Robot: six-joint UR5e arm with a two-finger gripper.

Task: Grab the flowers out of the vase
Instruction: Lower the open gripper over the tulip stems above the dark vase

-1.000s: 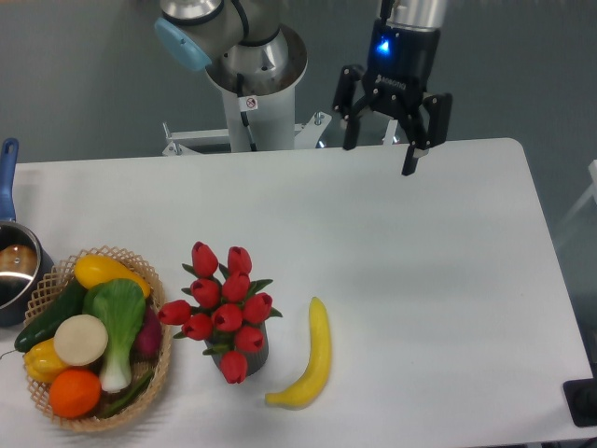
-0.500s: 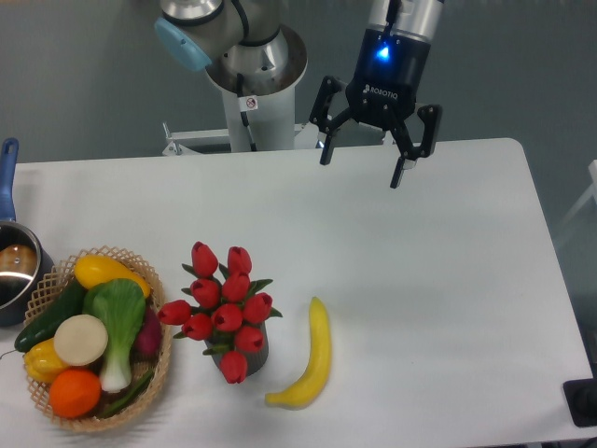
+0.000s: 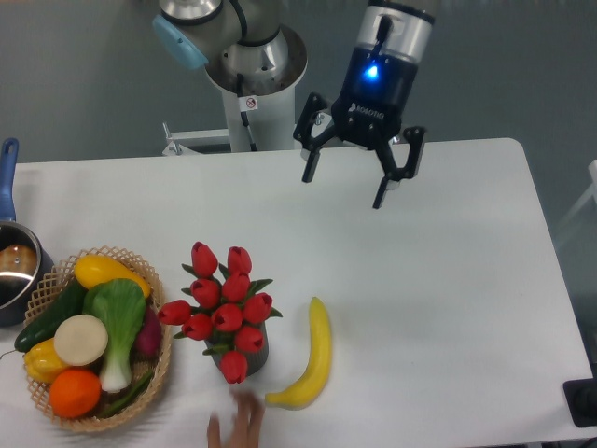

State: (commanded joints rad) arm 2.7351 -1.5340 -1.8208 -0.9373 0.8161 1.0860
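The flowers (image 3: 222, 304), a bunch of red tulip buds with green leaves, stand in the small dark grey vase (image 3: 250, 358) near the table's front, left of centre. The buds spread wider than the vase and hide most of it. My gripper (image 3: 343, 189) hangs open and empty above the back of the table, well up and to the right of the flowers, its two fingers spread wide.
A yellow banana (image 3: 310, 357) lies just right of the vase. A woven basket (image 3: 164, 347) of vegetables and fruit sits at the left. A pot (image 3: 14, 266) with a blue handle is at the left edge. A human hand (image 3: 238, 427) reaches in at the front edge.
My gripper has moved left and down toward the table's middle, tilting slightly. A human hand has appeared at the front edge below the vase.
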